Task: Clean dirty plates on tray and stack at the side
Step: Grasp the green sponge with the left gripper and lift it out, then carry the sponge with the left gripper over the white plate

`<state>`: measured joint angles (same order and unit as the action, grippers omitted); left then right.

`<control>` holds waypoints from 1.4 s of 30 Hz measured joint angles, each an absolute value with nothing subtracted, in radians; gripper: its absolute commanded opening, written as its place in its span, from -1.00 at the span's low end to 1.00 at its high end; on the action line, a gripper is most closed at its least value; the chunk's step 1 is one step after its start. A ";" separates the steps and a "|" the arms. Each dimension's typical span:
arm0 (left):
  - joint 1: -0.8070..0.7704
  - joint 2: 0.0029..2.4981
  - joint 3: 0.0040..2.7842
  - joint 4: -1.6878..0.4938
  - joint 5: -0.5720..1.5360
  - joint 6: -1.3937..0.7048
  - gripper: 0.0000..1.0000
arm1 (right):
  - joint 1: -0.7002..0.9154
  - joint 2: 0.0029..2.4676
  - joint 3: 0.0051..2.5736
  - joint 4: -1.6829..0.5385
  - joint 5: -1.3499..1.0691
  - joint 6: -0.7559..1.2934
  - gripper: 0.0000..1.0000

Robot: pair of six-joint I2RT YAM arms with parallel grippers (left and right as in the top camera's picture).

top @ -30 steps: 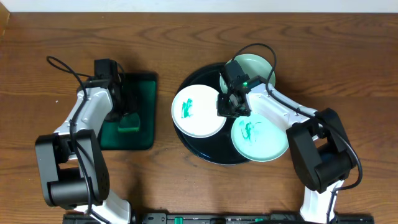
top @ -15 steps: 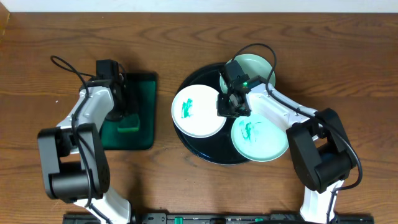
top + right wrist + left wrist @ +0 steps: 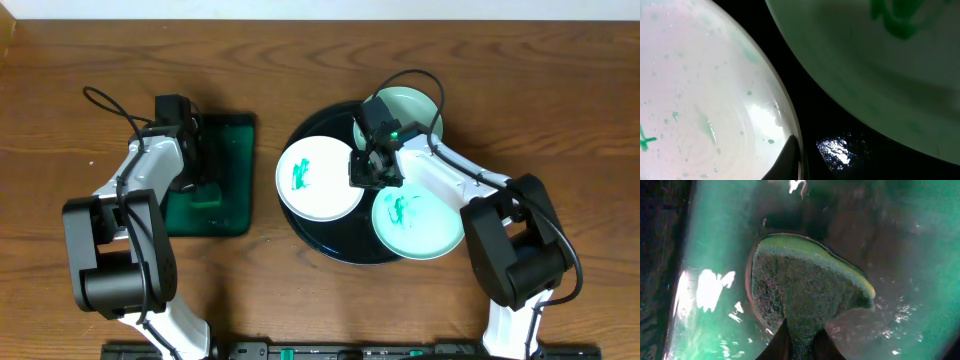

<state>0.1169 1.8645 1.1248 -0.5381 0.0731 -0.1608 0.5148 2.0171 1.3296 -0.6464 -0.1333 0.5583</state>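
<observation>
Three plates lie on the round black tray (image 3: 335, 243): a white plate (image 3: 318, 178) with a teal smear at the left, a pale mint plate (image 3: 408, 108) at the back, and a smeared mint plate (image 3: 418, 224) at the front right. My right gripper (image 3: 366, 170) is shut on the right rim of the white plate (image 3: 705, 100), with one finger (image 3: 787, 157) on its inner face. Another mint plate (image 3: 880, 65) fills the upper right of the right wrist view. My left gripper (image 3: 205, 185) is shut on the green sponge (image 3: 805, 285), which bulges between its fingertips (image 3: 781, 346).
The sponge rests in a small rectangular dark green tray (image 3: 235, 160), left of the black tray, and its wet floor (image 3: 710, 255) glistens. Bare brown wood table (image 3: 300, 60) surrounds both trays. Arm cables loop above each wrist.
My left gripper's jaws have closed onto the sponge, squeezing it. The right arm and the plates have not moved.
</observation>
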 measured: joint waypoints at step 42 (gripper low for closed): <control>-0.041 1.335 1.120 -0.347 -0.030 -0.100 -0.86 | 0.515 2.017 1.332 -0.657 -0.134 0.528 -0.98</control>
<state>-0.0414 1.3350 1.1202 -0.3470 -0.0296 -0.0998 0.5148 2.0171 1.3323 -0.6571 -0.1337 0.5278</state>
